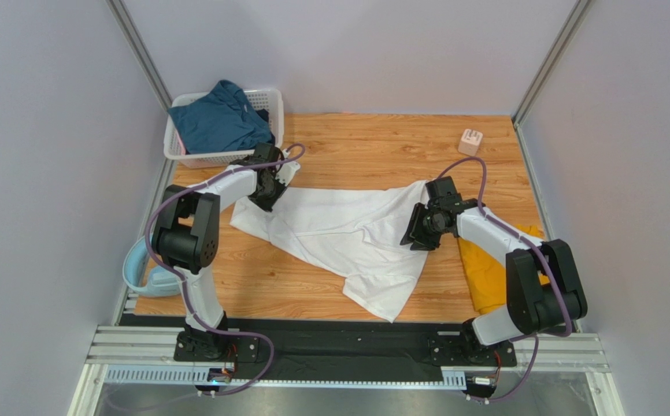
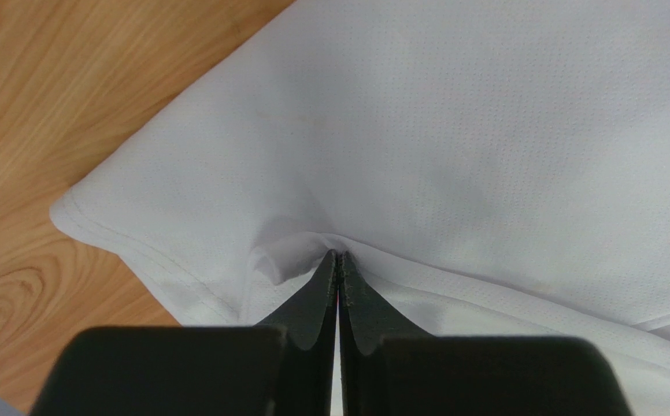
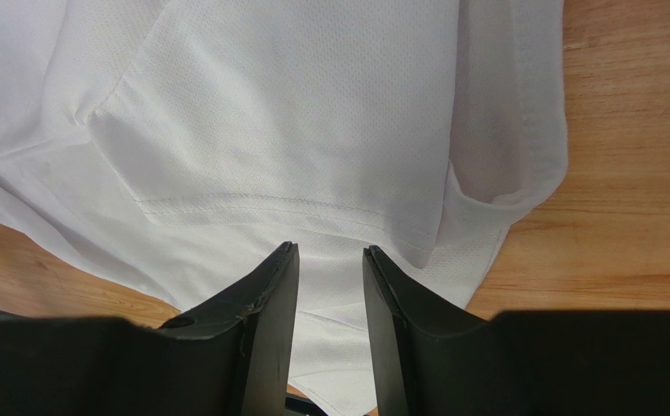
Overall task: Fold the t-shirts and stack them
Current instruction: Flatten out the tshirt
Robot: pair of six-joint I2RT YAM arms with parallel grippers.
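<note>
Across the middle of the wooden worktop (image 1: 355, 143) the white t-shirt (image 1: 347, 234) lies spread and rumpled. One end runs toward 10 o'clock and a lobe trails toward 6 o'clock.

The left tool (image 1: 267, 198) sits on the shirt's 10 o'clock corner. Its wrist view shows what the overhead one cannot — the jaws are pressed together on a small pinch of white cloth, puckered up just behind a stitched hem. Bare woodgrain shows beyond the hem at 9 o'clock.

The right tool (image 1: 418, 234) is at the shirt's 3 o'clock edge. Its wrist view shows two dark fingers (image 3: 269, 295) parted and gripping nothing, with cloth beneath the gap. A double-stitched hem crosses a folded-over layer just ahead. Up close the fabric is a fine pinhole mesh knit, a texture the top view does not resolve.

The dark teal-blue t-shirt (image 1: 221, 120) lies bunched in the white lattice basket (image 1: 204, 159) at 11 o'clock, heaped above the rim. The mustard-yellow t-shirt (image 1: 486, 273) lies at 4 o'clock, partly under the right arm — only the top view shows either. A small pinkish cube (image 1: 470, 141) stands at 1 o'clock. A pale-blue curved object (image 1: 143, 270) sits at the worktop's edge at 8 o'clock.
</note>
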